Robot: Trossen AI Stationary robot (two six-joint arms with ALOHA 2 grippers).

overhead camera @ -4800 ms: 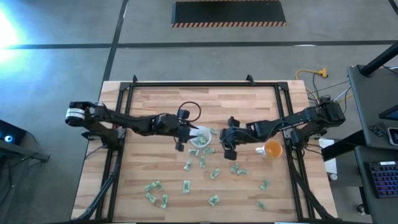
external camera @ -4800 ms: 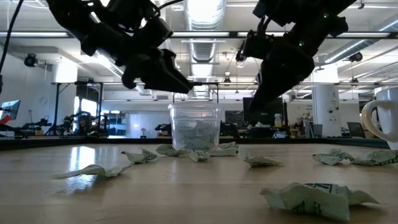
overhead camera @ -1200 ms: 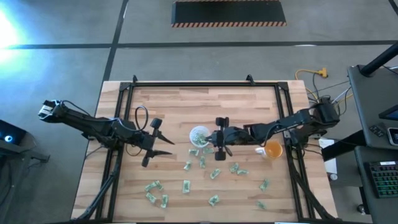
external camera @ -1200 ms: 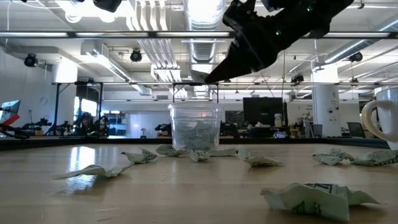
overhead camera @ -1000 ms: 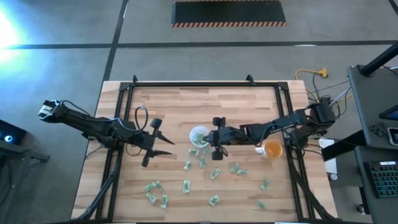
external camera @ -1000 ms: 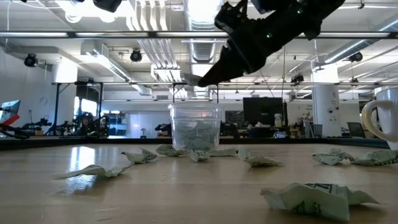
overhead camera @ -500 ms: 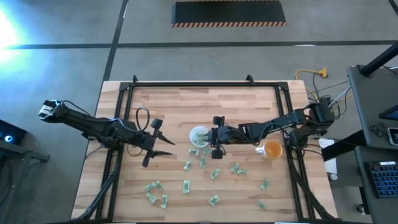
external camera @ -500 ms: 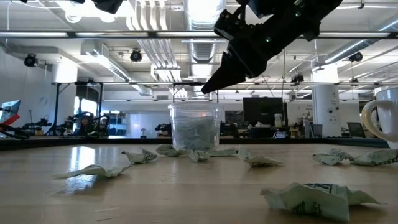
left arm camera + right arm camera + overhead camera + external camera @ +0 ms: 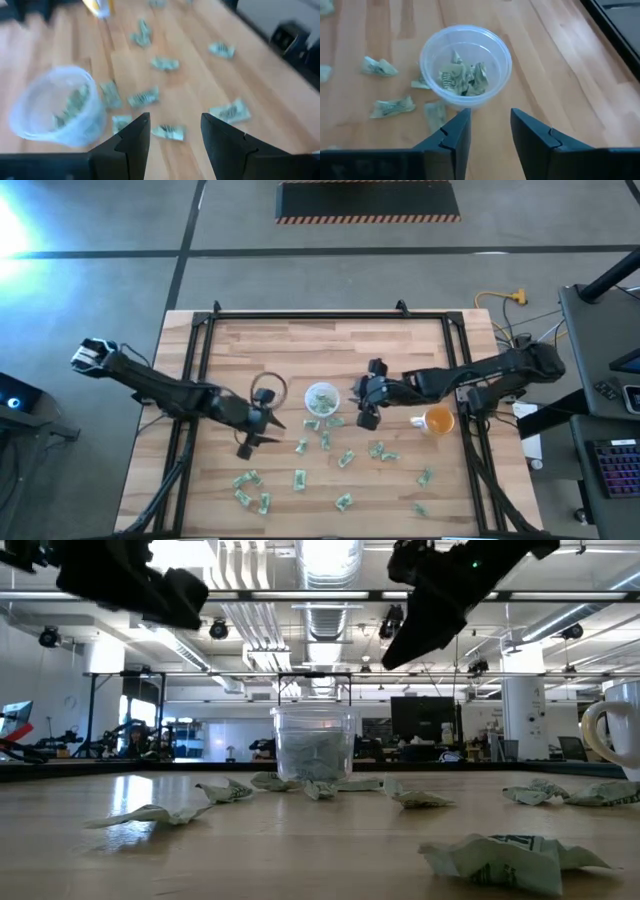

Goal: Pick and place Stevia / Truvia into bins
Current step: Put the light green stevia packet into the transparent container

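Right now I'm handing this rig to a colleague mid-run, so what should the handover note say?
Right gripper: jaws open and empty, beside the translucent cup, on its orange-cup side.
Left gripper: jaws open, empty, above the table on the cup's other side.
Cup stands mid-table, upright, with several sweetener packets inside.
Orange cup sits near the right arm, not part of the job.
Done: a few packets binned.
Left: many loose packets lie scattered on the wooden table, some right beside the cup, most toward the near edge. Pick each and drop it into the cup.
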